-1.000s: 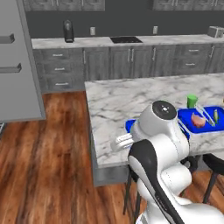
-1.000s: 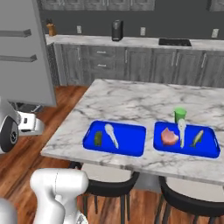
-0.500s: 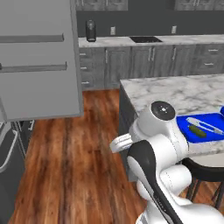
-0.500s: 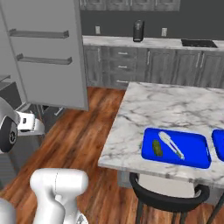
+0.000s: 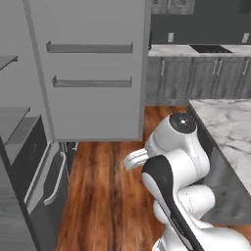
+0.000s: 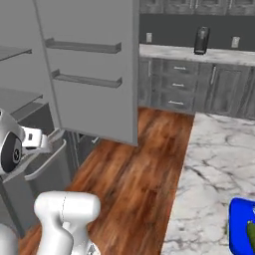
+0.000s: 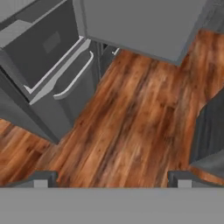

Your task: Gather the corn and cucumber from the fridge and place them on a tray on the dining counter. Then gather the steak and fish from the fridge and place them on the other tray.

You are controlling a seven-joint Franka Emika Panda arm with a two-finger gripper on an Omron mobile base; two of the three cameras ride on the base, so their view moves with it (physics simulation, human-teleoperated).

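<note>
The fridge (image 5: 93,108) stands open, its grey door with two door shelves swung out toward me. Its inner shelves and a drawer with a pale bar handle (image 6: 47,162) are at the left. In the hand view my gripper (image 7: 113,180) is open and holds nothing. It hangs over the wood floor and faces the fridge drawer (image 7: 65,87). The dining counter (image 6: 209,164) with its marble top lies to the right. A corner of a blue tray (image 6: 239,224) rests on it. A dark green piece (image 6: 251,234) lies in the tray, cut off by the frame edge.
Wood floor (image 5: 108,186) runs between the fridge and the dining counter (image 5: 225,122). A dark-grey cabinet run (image 6: 199,84) with a dark canister (image 6: 200,41) lines the back wall. The open fridge door (image 6: 89,99) juts into the room.
The whole picture has swung from the dining counter and its trays to the fridge, so the base has turned or driven left. The gripper stays open and holds nothing.
</note>
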